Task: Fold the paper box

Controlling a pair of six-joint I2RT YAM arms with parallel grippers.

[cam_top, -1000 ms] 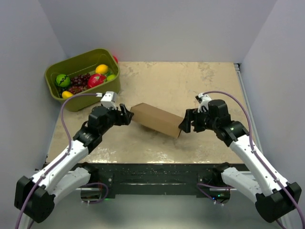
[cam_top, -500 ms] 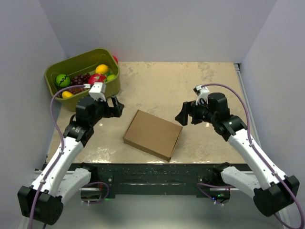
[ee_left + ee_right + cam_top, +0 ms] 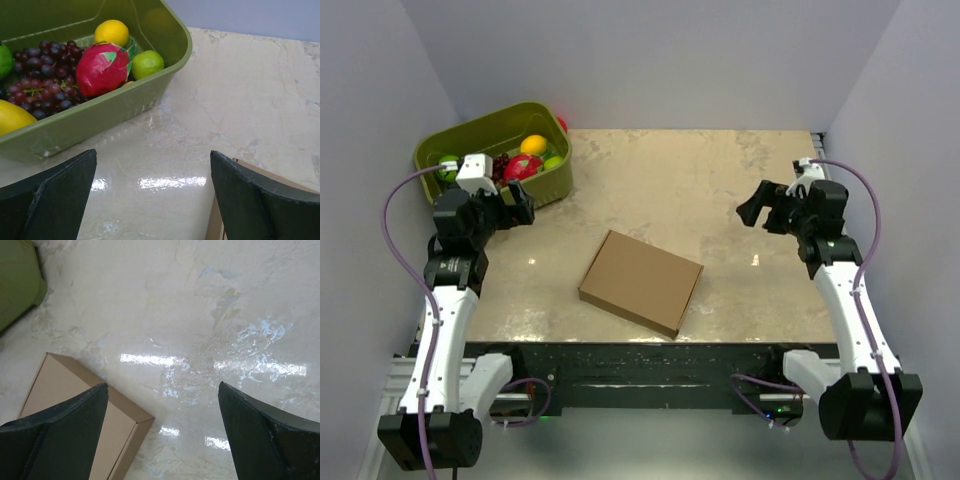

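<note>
The paper box lies closed and flat on the table's middle, turned at an angle, with nothing touching it. My left gripper hovers open near the green bin, well to the box's left. In the left wrist view the left gripper has bare table between its fingers, and a corner of the box shows by the right finger. My right gripper is open to the box's upper right. The right wrist view has the right gripper over bare table, with the box behind its left finger.
An olive-green bin at the back left holds toy fruit: a lemon, a red dragon fruit, grapes and a lime. Grey walls close in the table on three sides.
Both grippers have let go of the box and opened. The box dropped from a tilted, lifted pose to lie flat. Both arms pulled back outward, left toward the bin, right toward the right wall.
</note>
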